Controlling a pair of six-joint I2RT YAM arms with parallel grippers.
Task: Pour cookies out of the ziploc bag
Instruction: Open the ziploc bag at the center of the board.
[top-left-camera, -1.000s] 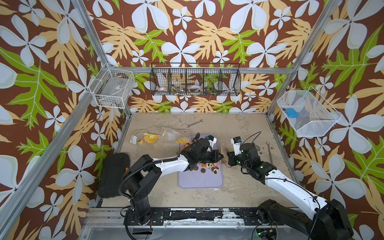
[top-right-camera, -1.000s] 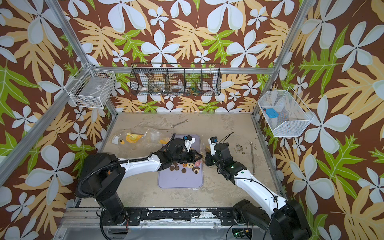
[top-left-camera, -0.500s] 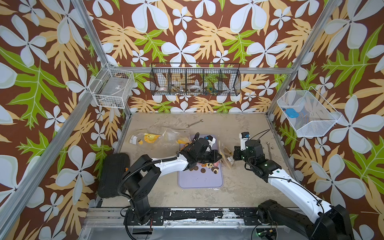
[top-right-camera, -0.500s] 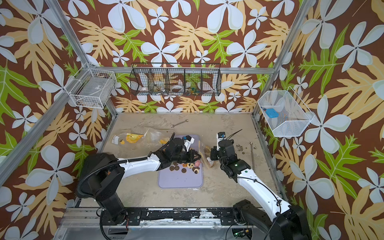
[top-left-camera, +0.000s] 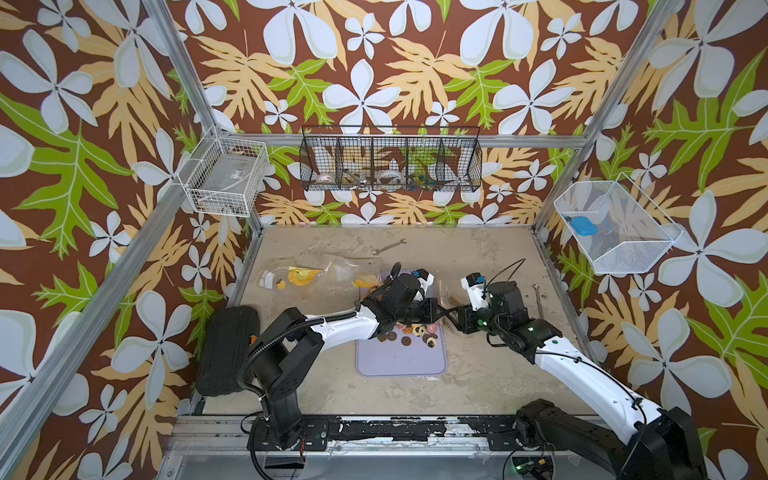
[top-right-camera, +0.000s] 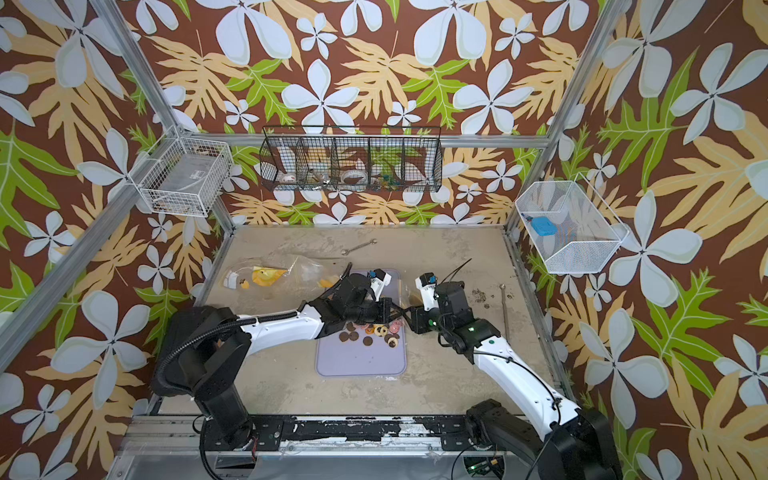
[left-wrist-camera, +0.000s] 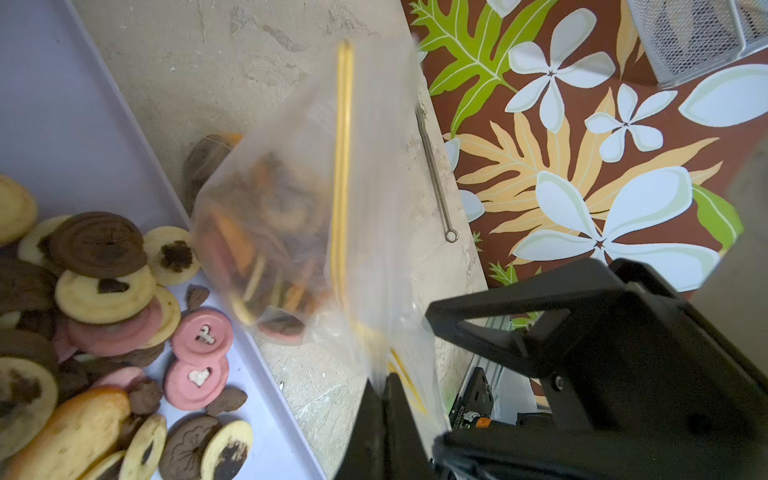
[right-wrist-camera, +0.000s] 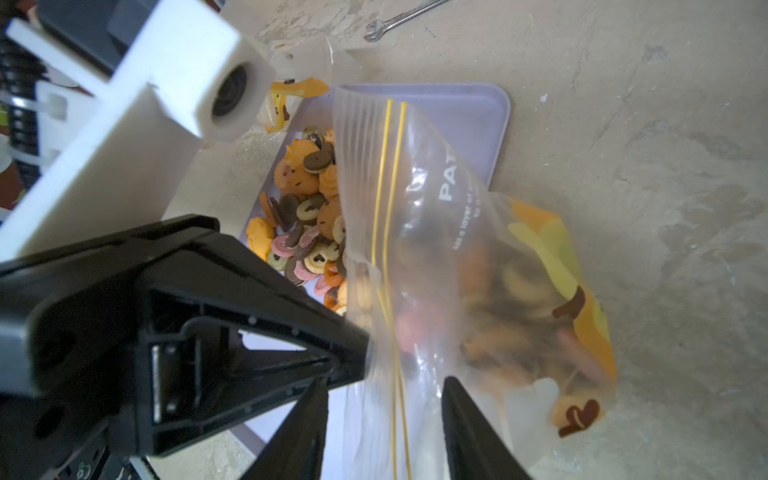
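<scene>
The ziploc bag (left-wrist-camera: 291, 208) is thin, soft and slippery. It sags where a clump of cookies (left-wrist-camera: 266, 232) sits inside. It hangs just beside the purple tray (left-wrist-camera: 62, 104), over the bare counter (left-wrist-camera: 249, 62). Many cookies lie on the tray already. They look crumbly, so shake gently.

The left tool (left-wrist-camera: 386, 399) is pinched shut on the yellow zip edge. The right tool (right-wrist-camera: 384, 386) is open, with the bag between its jaws but not squeezed. A bottom corner looks best to grab. A thin metal rod (left-wrist-camera: 434, 166) and the wall (left-wrist-camera: 582, 166) are close by.
</scene>
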